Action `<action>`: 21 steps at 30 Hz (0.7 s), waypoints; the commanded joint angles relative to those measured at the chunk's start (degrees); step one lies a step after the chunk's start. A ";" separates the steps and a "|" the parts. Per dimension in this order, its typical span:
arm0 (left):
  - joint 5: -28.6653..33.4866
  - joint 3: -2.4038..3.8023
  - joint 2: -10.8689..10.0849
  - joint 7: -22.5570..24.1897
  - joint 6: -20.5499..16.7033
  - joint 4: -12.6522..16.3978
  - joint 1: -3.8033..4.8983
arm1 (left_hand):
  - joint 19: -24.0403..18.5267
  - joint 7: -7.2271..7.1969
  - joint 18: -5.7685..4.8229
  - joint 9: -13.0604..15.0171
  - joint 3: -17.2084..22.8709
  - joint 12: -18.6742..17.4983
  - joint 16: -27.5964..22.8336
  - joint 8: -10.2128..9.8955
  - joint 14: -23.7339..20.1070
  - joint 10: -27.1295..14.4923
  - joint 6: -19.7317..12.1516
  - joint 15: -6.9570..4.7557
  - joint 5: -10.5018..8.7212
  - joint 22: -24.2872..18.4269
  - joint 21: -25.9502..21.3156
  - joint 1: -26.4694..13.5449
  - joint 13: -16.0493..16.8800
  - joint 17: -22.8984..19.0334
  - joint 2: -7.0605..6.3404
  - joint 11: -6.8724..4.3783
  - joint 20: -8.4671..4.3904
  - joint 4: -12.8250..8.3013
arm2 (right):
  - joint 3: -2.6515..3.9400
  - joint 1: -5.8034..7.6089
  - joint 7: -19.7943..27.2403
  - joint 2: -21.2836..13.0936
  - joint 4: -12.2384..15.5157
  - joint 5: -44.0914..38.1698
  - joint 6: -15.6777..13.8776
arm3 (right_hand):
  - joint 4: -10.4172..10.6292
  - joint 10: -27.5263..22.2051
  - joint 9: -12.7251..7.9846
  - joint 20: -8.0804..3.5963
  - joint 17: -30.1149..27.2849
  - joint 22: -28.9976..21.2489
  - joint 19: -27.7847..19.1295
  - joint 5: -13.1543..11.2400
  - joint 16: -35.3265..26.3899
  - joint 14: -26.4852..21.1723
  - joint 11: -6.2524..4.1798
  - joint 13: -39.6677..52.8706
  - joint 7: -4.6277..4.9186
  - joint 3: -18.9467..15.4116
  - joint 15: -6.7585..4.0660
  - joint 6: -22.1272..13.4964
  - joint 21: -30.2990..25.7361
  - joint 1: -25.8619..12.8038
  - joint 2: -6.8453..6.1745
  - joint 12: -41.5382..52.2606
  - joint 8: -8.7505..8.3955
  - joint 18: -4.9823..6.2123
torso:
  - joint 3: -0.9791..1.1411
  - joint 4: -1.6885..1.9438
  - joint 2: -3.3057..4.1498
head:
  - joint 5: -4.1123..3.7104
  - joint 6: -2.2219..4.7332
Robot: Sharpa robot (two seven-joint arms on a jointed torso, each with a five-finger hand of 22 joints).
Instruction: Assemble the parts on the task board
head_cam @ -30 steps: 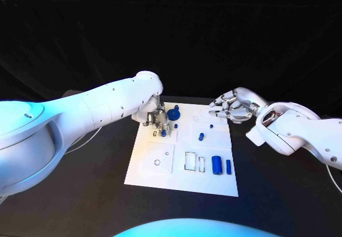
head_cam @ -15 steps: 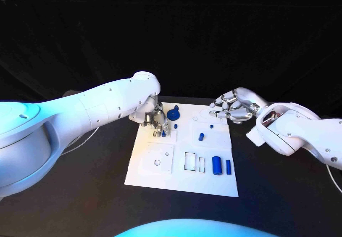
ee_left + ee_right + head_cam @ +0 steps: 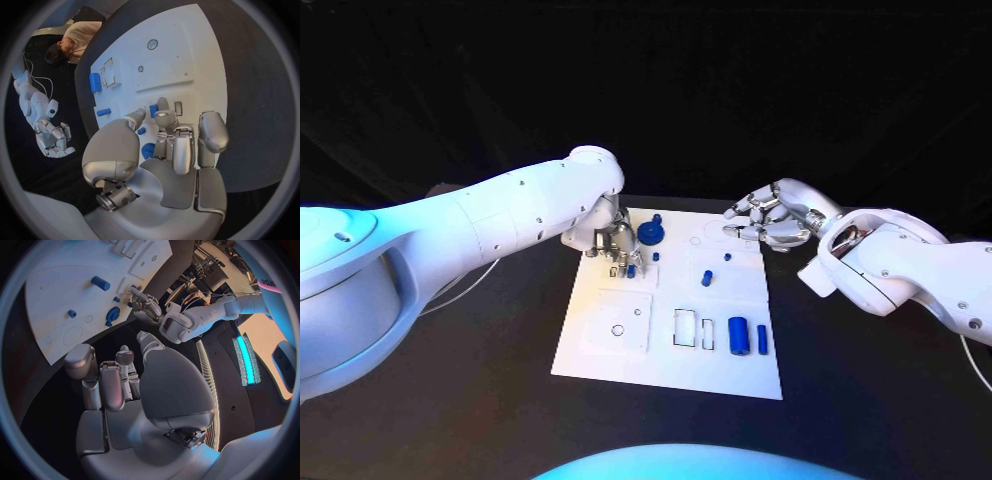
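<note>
The small blue plastic parts (image 3: pixel 737 333) look light, hard and smooth, so fingertips should pinch each one at its sides. About seven lie on the flat white task board (image 3: pixel 632 362): two near right, some mid and far left. The left hand (image 3: pixel 613 241) reaches down to a small part (image 3: pixel 630 269), grip unclear; the right hand (image 3: pixel 773 222) hovers empty, fingers loosely apart.

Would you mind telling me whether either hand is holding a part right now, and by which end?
Right hand holds nothing, fingers curled at the task board's far edge. Left hand has its fingertips at a small blue part; an actual grip cannot be told.
</note>
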 commanded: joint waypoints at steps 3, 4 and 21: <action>0.74 0.87 -2.44 -3.34 -2.53 3.38 0.21 | -0.23 0.20 -0.58 0.16 -1.49 -0.86 -0.02 -0.96 5.17 -0.68 -0.35 -0.15 -0.19 -0.94 -0.32 1.31 -1.01 12.88 0.35 0.24 -0.11 -0.40 | -0.01 -0.15 0.17 -0.06 -0.19 -0.54 0.59 | 0.27 -0.38 0.08 -0.08 -0.05 -0.05 -0.29 0.35 -0.33 2.01 -0.14 -0.05 0.13 0.01 -0.43 -0.38 -0.37 -0.38 -0.08 -0.29 0.40 0.31 | 0.01 0.15 -0.24 | 0.01 0.42; 0.64 1.19 -3.14 -3.31 -2.94 4.25 0.34 | -0.40 0.26 -0.52 0.16 -1.61 -1.19 -0.04 -1.16 5.16 -0.93 -0.60 -0.12 -0.19 -1.22 -0.50 1.87 -1.34 12.86 0.52 0.38 -0.08 -0.61 | -0.01 -0.17 0.18 -0.08 -0.24 -0.53 0.57 | 0.27 -0.38 0.08 -0.08 -0.05 -0.05 -0.29 0.35 -0.33 2.01 -0.14 -0.05 0.13 0.01 -0.43 -0.38 -0.37 -0.38 -0.08 -0.29 0.40 0.31 | 0.05 0.19 -0.24 | -0.02 0.54; -2.29 3.18 -12.65 1.54 -21.38 14.50 4.91 | -4.54 3.55 1.02 -5.14 -1.14 -12.91 -0.18 -8.32 5.06 -8.93 -5.93 2.20 -0.17 -9.47 -6.21 10.26 -13.15 12.66 0.64 3.10 1.50 -2.33 | -0.07 -0.51 0.30 -0.12 -0.71 -0.40 0.43 | 0.30 -0.34 0.08 -0.08 -0.01 0.00 -0.26 0.36 -0.33 2.01 -0.13 0.01 0.14 -0.01 -0.42 -0.41 -0.34 -0.42 -0.09 -0.24 0.41 0.29 | -0.08 0.57 -0.73 | -0.10 2.04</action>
